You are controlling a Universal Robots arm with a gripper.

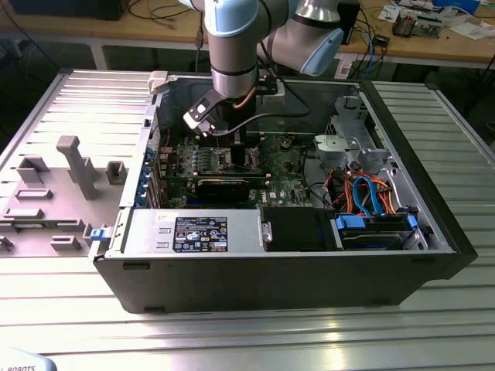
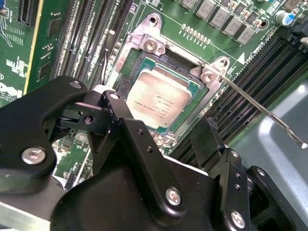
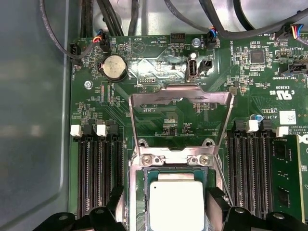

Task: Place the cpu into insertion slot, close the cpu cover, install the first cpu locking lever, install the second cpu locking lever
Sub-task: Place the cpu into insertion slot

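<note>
The cpu (image 3: 176, 204) lies flat in the insertion slot (image 3: 173, 159), its pale metal top facing up; it is also seen in the second wrist view (image 2: 159, 98), inside the slot's silvery rim (image 2: 150, 45). My gripper (image 3: 167, 209) hovers just above it, open, with one black finger (image 3: 119, 202) on each side of the chip and a gap to each. The cpu cover (image 3: 183, 91) stands swung up and back from the slot. A thin locking lever (image 2: 262, 113) sticks out, raised, from the slot's corner. My arm (image 1: 232, 46) reaches down into the open computer case (image 1: 271, 270).
Long black memory slots (image 3: 98, 178) flank the socket on both sides. A coin battery (image 3: 114, 66) and black cables (image 3: 110, 19) lie beyond the cover. A graphics card (image 1: 224, 185), power supply (image 1: 193, 232) and drive bay with orange and blue cables (image 1: 371, 201) fill the case.
</note>
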